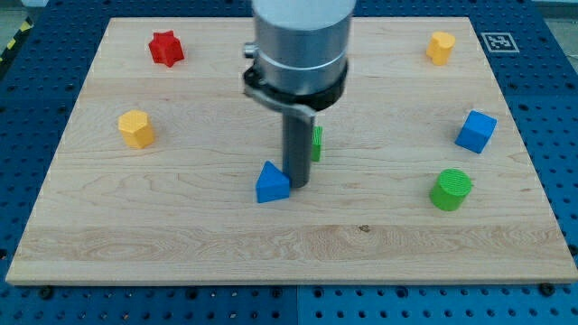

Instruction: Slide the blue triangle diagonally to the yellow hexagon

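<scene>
Your rig carries no gripper, only a rod, so there is nothing to be apart or together; my tip (299,186) rests on the desk (181,244), touching the right side of the blue triangle (271,183), which lies just to the tip's left near the board's middle. Right behind the rod sits a green block (317,143), mostly hidden, so its shape may be anything. The yellow hexagon (136,128) lies well to the tip's upper left, the red star (165,48) farther up. To the tip's right stand a green cylinder (450,190), a blue cube (475,132) and another yellow block (441,47).
</scene>
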You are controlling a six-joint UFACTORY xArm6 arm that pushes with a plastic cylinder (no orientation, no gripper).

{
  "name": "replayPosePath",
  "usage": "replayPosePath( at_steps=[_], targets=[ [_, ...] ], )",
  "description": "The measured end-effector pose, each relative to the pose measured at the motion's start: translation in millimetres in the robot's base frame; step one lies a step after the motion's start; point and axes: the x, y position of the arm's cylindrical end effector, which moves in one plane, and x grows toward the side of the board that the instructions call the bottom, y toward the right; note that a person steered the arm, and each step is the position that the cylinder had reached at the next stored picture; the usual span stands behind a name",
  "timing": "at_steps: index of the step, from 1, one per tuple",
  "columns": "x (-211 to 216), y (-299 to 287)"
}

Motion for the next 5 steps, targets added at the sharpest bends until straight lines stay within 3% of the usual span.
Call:
replayPosePath(
  at_steps=[1, 3, 5],
  targets=[
    [8, -16],
    [-8, 13],
    [13, -65]
  ],
)
